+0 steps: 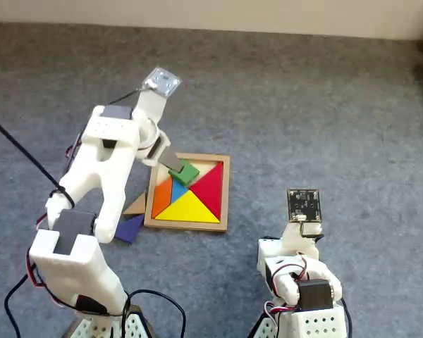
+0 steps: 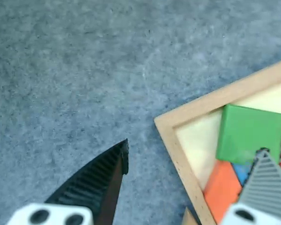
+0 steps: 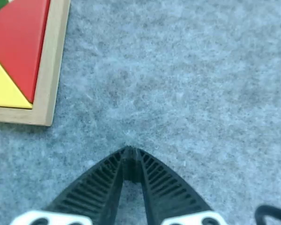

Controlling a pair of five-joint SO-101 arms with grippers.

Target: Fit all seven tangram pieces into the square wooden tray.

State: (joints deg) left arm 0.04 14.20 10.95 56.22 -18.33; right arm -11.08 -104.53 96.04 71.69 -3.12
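- Left gripper (image 2: 194, 146), fingers: spread wide, nothing pinched between them. Black finger (image 2: 107, 183) over bare carpet (image 2: 84, 70) outside the tray. Grey finger (image 2: 267, 183) over the tray interior, tip at the edge of the green square (image 2: 250, 133). Contact between tip and square not determinable.
- Right gripper (image 3: 129, 151), fingers: pressed together tip to tip, nothing between them. Positioned above carpet (image 3: 187, 84), apart from the tray's corner.
- Green square (image 1: 188, 173): inside the wooden tray (image 1: 187, 225), in its half nearer the left arm (image 1: 106, 162), skewed to the rim. Bare tray floor beside it towards the rim (image 2: 173, 145). Seated flat or riding on its neighbours: cannot tell.
- Orange piece (image 1: 162, 197): in the tray along the side nearest the left arm, next to the green square; also noted in the left wrist view (image 2: 222, 190).
- Blue piece (image 1: 178, 189): small, between the orange piece and the green square (image 2: 241, 172).
- Red triangle (image 1: 208, 186): large, against the tray's opposite side; flush with the rim (image 3: 54, 61) in the right wrist view (image 3: 18, 42).
- Yellow triangle (image 1: 187, 209): large, along the tray's near side, edge to edge with the red triangle (image 3: 2, 84).
- Tan triangle (image 1: 135, 204): outside the tray, on the carpet just beside its rim, partly under the left arm.
- Purple piece (image 1: 130, 227): outside the tray, on the carpet just beside the tan triangle, partly covered by the left arm.
- Right arm (image 1: 303, 282): folded back, well apart from the tray.
- Surface throughout: grey carpet (image 1: 303, 105).
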